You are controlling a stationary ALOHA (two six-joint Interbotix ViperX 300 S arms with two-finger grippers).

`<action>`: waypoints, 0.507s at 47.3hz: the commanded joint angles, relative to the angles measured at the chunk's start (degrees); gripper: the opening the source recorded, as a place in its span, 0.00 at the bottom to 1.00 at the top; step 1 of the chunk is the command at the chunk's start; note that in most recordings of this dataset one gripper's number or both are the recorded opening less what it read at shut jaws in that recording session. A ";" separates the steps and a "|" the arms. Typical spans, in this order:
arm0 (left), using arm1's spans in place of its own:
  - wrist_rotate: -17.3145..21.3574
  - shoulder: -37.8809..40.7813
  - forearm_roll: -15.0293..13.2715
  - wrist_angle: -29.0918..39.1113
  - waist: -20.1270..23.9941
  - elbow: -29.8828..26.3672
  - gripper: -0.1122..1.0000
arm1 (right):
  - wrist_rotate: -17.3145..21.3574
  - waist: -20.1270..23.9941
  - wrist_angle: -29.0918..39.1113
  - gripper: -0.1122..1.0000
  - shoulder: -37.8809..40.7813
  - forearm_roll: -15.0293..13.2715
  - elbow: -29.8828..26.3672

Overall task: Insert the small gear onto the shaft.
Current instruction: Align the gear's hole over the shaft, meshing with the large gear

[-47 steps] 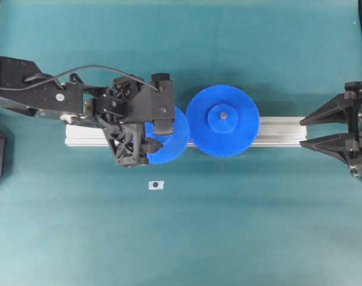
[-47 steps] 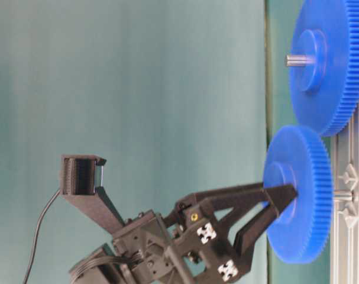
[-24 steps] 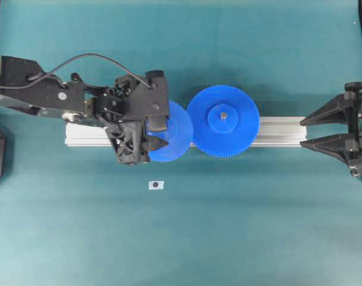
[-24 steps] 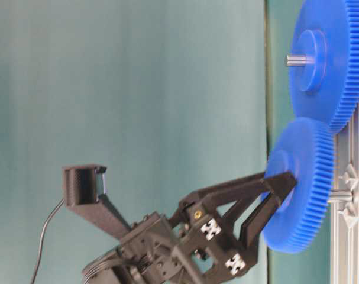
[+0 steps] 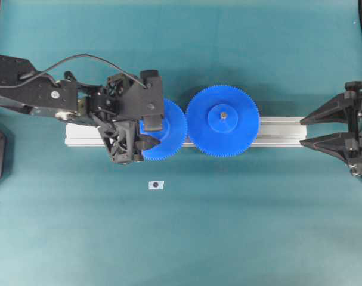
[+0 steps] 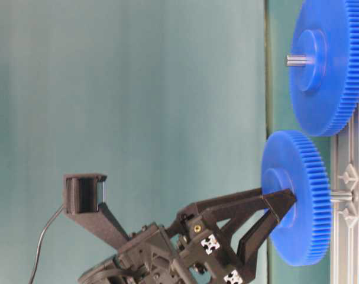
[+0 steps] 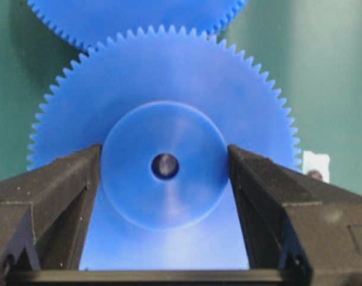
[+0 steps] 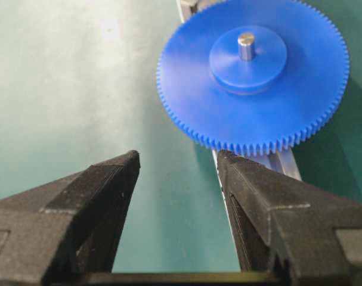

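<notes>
- Between the black fingers of my left pincer [image 7: 164, 173] sits the raised round hub of the small blue plastic toothed gear [image 7: 163, 113]; the pincer is clamped on that hub from both sides.
- In the table-level view the small gear [image 6: 297, 198] stands over the silver grooved aluminium rail [image 6: 348, 177], with a short thin grey metal shaft [image 6: 340, 194] showing between gear and rail.
- I judge the gear to be started on the shaft but not seated: a gap shows beneath it, and pressing down and letting go are left.
- Just beside it, teeth near or touching, the wider blue gear [image 5: 223, 121] sits on its own pin.
- My right pincer [image 8: 176, 164] hangs wide and empty at the rail's far end above the green tabletop [image 5: 228, 232].
</notes>
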 commanded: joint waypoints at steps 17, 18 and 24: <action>0.09 -0.26 0.35 1.14 0.53 -1.32 0.74 | 0.44 -0.18 -0.62 0.69 -0.44 -0.09 -0.62; 0.09 -0.35 0.35 1.32 0.53 -1.41 0.74 | 0.44 -0.18 -0.62 0.69 -0.44 -0.09 -0.53; 0.18 -0.44 0.35 1.58 0.53 -1.58 0.74 | 0.44 -0.18 -0.62 0.69 -0.44 -0.09 -0.44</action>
